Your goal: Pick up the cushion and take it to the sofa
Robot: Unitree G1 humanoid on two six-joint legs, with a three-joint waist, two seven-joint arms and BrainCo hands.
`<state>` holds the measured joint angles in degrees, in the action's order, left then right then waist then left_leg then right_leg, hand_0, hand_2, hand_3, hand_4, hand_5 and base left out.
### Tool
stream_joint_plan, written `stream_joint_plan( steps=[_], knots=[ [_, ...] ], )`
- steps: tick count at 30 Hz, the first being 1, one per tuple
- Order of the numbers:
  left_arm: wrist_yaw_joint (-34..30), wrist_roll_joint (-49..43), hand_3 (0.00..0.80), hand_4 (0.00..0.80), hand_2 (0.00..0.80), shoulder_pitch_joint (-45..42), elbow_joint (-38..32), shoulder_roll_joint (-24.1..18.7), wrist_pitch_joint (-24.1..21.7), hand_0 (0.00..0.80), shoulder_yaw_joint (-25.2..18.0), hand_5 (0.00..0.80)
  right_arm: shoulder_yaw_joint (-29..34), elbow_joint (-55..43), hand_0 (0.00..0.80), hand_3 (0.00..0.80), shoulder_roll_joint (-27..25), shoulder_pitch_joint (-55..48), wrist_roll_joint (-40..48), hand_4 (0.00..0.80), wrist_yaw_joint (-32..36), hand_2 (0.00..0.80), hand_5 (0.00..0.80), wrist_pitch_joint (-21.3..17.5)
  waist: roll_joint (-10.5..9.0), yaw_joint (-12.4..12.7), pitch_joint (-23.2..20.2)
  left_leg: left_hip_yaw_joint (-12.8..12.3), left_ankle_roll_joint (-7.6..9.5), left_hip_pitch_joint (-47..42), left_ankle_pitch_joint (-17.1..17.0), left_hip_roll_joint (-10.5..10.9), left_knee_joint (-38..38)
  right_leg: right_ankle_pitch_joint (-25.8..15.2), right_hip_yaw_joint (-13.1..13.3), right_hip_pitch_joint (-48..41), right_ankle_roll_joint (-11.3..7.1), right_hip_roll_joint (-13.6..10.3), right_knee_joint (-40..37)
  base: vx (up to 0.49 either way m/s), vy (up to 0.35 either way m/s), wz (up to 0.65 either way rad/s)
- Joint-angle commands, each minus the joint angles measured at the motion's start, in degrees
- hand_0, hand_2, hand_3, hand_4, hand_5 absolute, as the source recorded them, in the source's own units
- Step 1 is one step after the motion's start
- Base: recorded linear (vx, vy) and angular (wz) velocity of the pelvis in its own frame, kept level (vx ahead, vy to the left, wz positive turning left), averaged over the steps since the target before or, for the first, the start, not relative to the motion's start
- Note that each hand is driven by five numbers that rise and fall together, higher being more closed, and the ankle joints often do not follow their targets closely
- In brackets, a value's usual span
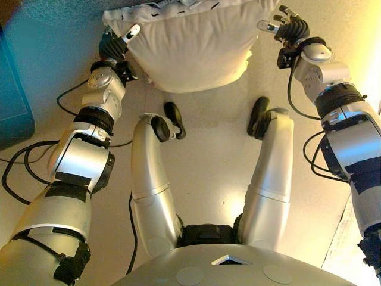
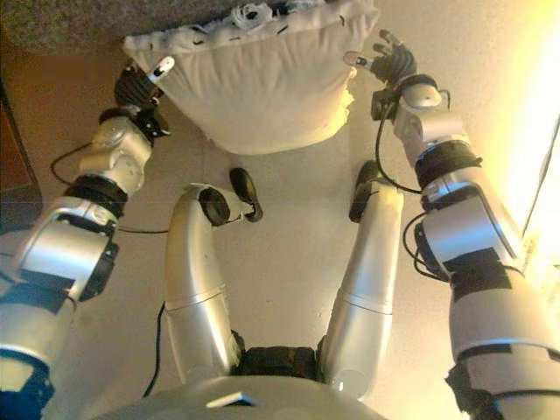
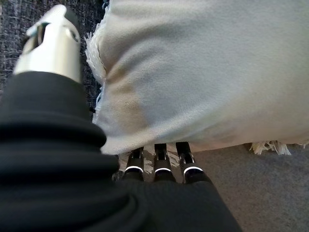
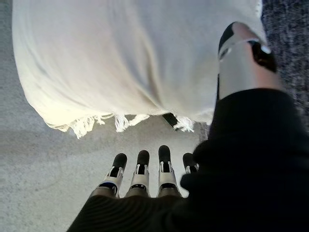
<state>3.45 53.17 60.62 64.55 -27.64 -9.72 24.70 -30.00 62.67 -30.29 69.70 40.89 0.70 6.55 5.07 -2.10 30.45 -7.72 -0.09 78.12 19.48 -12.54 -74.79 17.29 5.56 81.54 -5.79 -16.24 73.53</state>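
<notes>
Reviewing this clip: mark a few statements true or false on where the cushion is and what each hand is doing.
1. The cushion sits between the two hands. True.
2. The cushion is dark blue. False: it is cream-white with a fringed edge.
3. The left hand is at the cushion's side, thumb against the fabric. True.
4. The right hand has its fingers curled round the cushion. False: they are straight, below the cushion.
5. A person holds the cushion. False: no person shows.

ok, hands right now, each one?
Left hand: fingers hidden under the cream fringed fabric cushion, cannot tell.
Right hand: open beside it, holding nothing.
</notes>
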Motion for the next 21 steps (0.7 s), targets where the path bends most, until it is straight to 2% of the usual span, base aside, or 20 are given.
stream_joint_plan(
  steps=[1,10,13,19,20,21],
  knots=[
    [-1.85,0.68,0.0,0.0,0.0,6.1,-2.56,1.6,-4.66,0.0,-1.21,0.0,-2.59,1.11,0.0,0.0,0.93,5.57,-2.24,0.0,5.55,0.0,0.0,-1.3,4.06,-1.67,-0.66,-0.02,-2.9,0.28,-1.08,1.0,2.22,-6.62,-0.04,-3.64,3.78,-0.85,-7.94,0.0,0.0,0.0],
    [-4.26,1.94,0.0,0.0,0.0,6.41,-2.79,1.92,-4.84,0.0,-0.05,0.0,-9.16,-1.64,0.0,0.0,2.78,8.17,-4.61,0.0,17.65,0.0,0.0,-1.07,4.51,-0.98,-0.66,0.05,-3.11,0.89,-1.18,1.61,1.71,-6.36,-0.35,-3.13,4.24,-1.15,-7.65,-0.003,-0.003,0.01],
    [-5.0,2.19,0.0,0.0,0.0,6.59,-3.43,2.18,-4.54,0.0,0.0,0.0,-10.67,-2.44,0.0,0.0,3.9,9.06,-6.07,0.0,18.89,0.0,0.0,-0.68,4.42,-0.72,-0.66,0.25,-3.07,1.06,-1.02,1.67,1.1,-5.66,-0.6,-3.19,4.58,-1.01,-6.82,-0.01,-0.017,0.01],
    [-12.89,4.44,0.0,0.0,0.0,7.41,-3.92,3.47,-4.9,0.0,1.38,0.0,-11.94,-2.94,0.0,0.0,5.93,10.44,-6.17,0.0,18.91,0.0,0.0,0.21,4.32,-0.46,-0.66,0.52,-2.81,1.17,-0.72,1.35,-0.34,-4.84,-0.78,-3.36,5.15,-1.12,-5.3,-0.004,-0.037,0.05],
    [-14.8,5.71,0.0,0.0,0.0,7.4,-4.57,3.88,-5.17,0.0,1.59,0.0,-12.15,-2.9,0.307,0.307,6.14,10.68,-6.36,0.307,19.05,0.307,0.307,-0.02,4.37,-0.4,-0.66,0.6,-2.7,1.3,-0.51,1.3,-0.86,-4.52,-0.76,-3.3,5.34,-1.18,-4.83,-0.007,-0.036,0.07],
    [-15.96,6.36,0.191,0.191,0.191,7.41,-5.11,4.03,-5.25,0.191,1.71,0.191,-12.19,-2.98,0.8,0.8,6.24,10.73,-6.09,0.8,19.33,0.8,0.8,-0.21,4.41,-0.35,-0.66,0.62,-2.6,1.41,-0.34,1.27,-1.2,-4.3,-0.77,-3.19,5.45,-1.24,-4.46,-0.012,-0.043,0.06]
  ],
)
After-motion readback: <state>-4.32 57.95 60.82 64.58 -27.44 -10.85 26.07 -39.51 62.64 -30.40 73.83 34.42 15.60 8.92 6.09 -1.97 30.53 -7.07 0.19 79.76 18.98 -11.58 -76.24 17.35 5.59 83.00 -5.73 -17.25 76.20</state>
